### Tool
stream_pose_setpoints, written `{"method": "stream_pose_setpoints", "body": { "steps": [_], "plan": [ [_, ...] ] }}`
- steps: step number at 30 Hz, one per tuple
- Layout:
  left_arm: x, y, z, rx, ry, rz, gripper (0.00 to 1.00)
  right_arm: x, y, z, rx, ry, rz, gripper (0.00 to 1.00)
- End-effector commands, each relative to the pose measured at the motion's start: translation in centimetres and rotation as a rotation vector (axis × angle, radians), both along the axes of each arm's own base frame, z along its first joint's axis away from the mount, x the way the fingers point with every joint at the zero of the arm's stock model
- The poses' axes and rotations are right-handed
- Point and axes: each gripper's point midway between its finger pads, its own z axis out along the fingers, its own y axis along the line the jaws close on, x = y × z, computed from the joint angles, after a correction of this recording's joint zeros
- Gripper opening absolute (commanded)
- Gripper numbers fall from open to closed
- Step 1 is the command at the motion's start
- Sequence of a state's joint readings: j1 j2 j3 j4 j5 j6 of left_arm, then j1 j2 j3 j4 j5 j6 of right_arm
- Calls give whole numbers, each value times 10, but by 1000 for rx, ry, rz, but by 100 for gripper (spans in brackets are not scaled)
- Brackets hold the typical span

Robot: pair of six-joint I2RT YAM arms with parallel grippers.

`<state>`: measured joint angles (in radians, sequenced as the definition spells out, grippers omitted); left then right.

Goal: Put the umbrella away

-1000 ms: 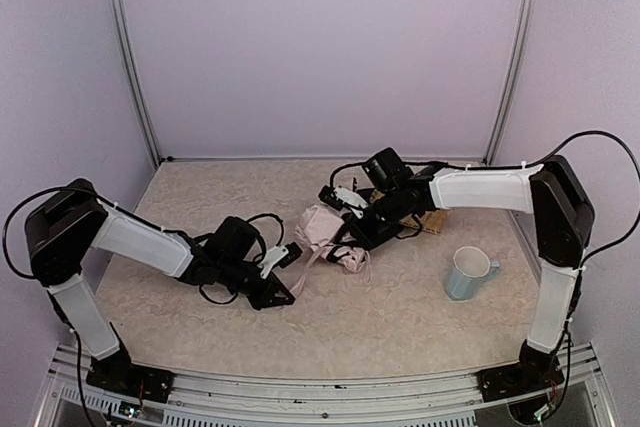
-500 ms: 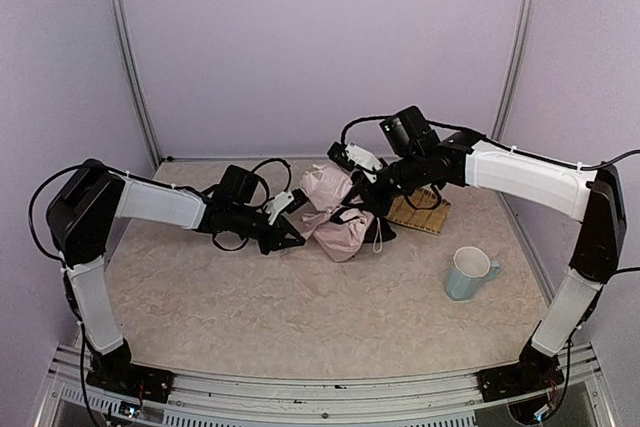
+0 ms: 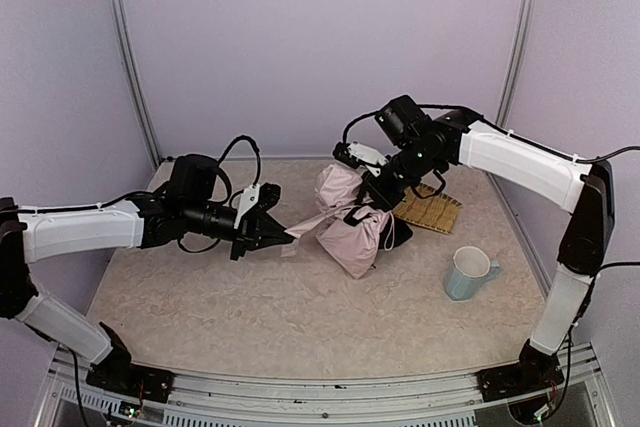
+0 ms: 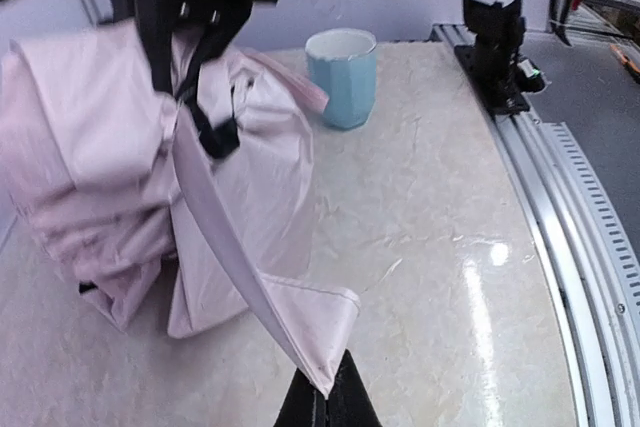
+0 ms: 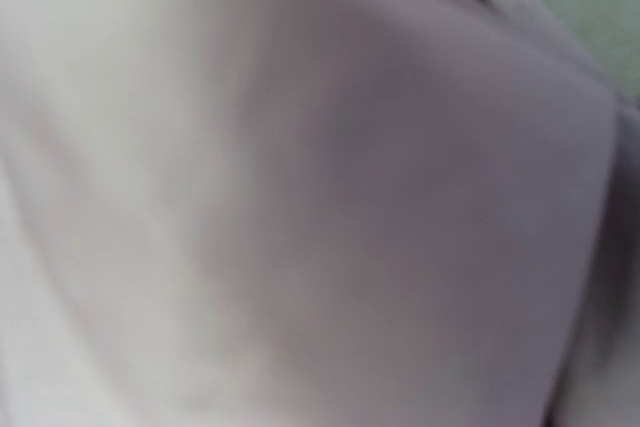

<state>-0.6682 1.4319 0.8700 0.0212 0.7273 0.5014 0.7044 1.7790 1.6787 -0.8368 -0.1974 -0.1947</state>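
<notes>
The umbrella (image 3: 345, 229) is a bunched, pale pink bundle with black lining at mid-table. It also fills the left of the left wrist view (image 4: 90, 157). My right gripper (image 3: 377, 190) comes down on its top and is shut on it; its black fingers (image 4: 160, 37) clamp the fabric. The right wrist view shows only blurred pink fabric (image 5: 300, 187), with its own jaws hidden. My left gripper (image 3: 284, 239) is shut on a corner of a fabric flap (image 4: 315, 332), pulled out taut to the left of the bundle; the pinch shows in the left wrist view (image 4: 327, 399).
A light blue mug (image 3: 467, 273) stands at the right; it also shows in the left wrist view (image 4: 342, 77). A woven bamboo tray (image 3: 432, 211) lies behind the umbrella, at its right. The right arm's base (image 4: 495, 42) stands at the table's near edge.
Both arms have risen and moved back. The right gripper carried the umbrella up and back. The left gripper took the flap corner and lifted it.
</notes>
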Motion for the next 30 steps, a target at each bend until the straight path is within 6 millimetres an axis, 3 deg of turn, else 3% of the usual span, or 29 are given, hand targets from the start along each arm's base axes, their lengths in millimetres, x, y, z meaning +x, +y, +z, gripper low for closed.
{"method": "stream_pose_setpoints", "body": {
  "steps": [1,3,5,7,11,15,19,23,30],
  "plan": [
    [-49,3,32,-100,-31,-225,0,3,-27,-9,-100,62,-64,0],
    [-58,3,34,-92,-51,-248,0,9,-34,-13,-109,72,-93,0],
    [-58,4,21,-44,-52,-225,0,10,-34,-13,-94,83,-95,0],
    [-50,9,4,3,-12,-170,0,5,-28,-14,-67,109,-68,0],
    [-30,13,-11,18,72,-127,0,-16,-17,-11,-13,163,48,0],
    [12,11,-43,64,131,-35,0,-49,7,25,128,162,219,0],
    [39,-3,-71,83,183,-37,0,-87,35,51,184,93,376,0],
    [61,-25,-76,51,198,-86,0,-122,57,52,173,77,486,0],
    [101,-48,-64,-12,60,-98,0,-151,77,35,34,-39,558,0]
  ]
}}
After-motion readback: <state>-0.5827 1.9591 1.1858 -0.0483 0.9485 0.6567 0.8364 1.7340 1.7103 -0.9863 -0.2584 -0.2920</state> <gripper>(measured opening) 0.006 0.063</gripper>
